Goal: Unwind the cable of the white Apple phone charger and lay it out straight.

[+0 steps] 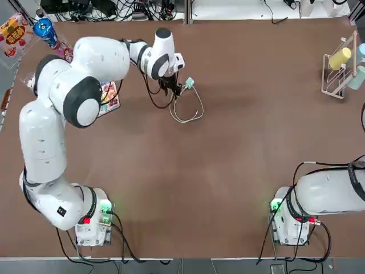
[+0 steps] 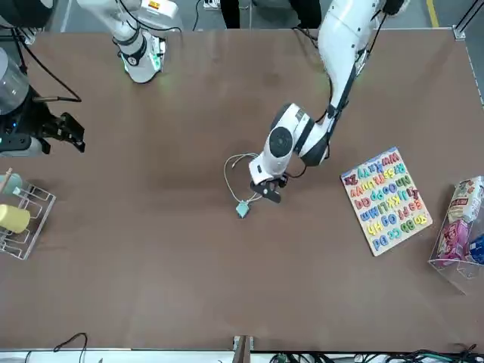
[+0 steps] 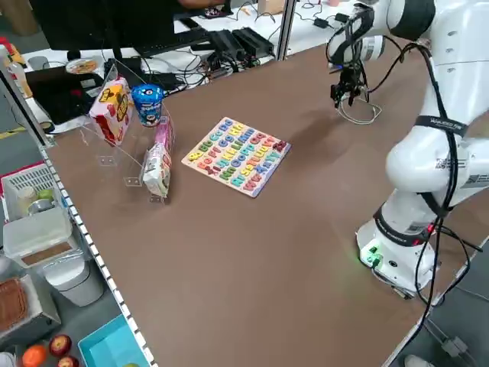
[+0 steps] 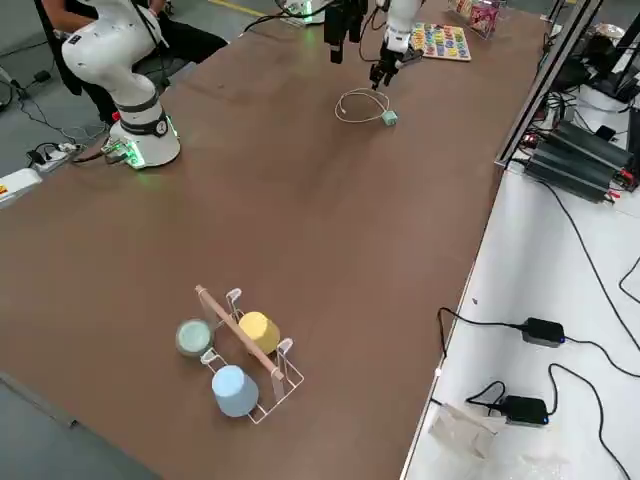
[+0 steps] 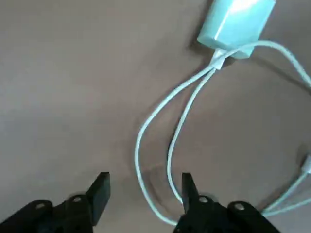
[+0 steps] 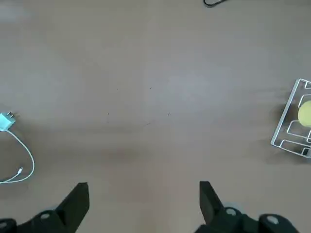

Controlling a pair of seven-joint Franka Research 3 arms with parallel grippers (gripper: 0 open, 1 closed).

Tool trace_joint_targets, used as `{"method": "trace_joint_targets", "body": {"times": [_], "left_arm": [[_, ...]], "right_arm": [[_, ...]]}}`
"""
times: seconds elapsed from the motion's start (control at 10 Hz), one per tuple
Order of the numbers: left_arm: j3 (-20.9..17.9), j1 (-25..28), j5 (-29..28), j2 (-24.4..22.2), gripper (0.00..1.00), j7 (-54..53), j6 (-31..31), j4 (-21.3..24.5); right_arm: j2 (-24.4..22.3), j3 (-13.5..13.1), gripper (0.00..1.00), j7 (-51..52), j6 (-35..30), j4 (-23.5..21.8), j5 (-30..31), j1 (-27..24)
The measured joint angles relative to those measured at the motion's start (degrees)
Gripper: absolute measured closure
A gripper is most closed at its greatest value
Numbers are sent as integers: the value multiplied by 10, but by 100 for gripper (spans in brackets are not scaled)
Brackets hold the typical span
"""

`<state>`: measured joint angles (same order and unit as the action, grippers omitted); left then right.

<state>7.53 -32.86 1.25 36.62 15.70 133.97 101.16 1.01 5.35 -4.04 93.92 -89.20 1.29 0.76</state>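
Note:
The white Apple phone charger (image 1: pixel 189 83) is a small pale cube lying on the brown table at mid-back. Its thin white cable (image 1: pixel 188 112) curls in a loose loop beside it. My left gripper (image 1: pixel 171 88) hangs low right next to the charger, over the loop. In the left wrist view the charger (image 5: pixel 236 22) lies beyond the fingers, and two strands of the cable (image 5: pixel 171 121) run down between the open fingers of the left gripper (image 5: pixel 144 191) without being pinched. My right gripper (image 6: pixel 143 199) is open and empty, far off at the table's right side (image 2: pixel 64 132).
A colourful letter puzzle board (image 2: pixel 384 200) lies on the robot's left of the charger. Snack packets in a clear stand (image 2: pixel 461 227) sit at the far left corner. A wire rack with cups (image 1: pixel 342 68) stands at the far right.

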Motion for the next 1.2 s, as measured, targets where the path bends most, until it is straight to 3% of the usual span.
{"method": "trace_joint_targets", "body": {"times": [0.3,0.4,0.6,1.2], "left_arm": [[-3,3,-1,3,39,0,30,17],[-3,3,-1,3,47,0,32,17],[-3,3,-1,3,49,0,34,17],[-3,3,-1,10,52,0,41,17]], "right_arm": [[2,0,0,0,0,0,0,2],[4,0,0,0,1,0,0,3],[6,0,0,-7,1,0,0,5],[22,1,0,-216,1,-3,-2,42]]}}
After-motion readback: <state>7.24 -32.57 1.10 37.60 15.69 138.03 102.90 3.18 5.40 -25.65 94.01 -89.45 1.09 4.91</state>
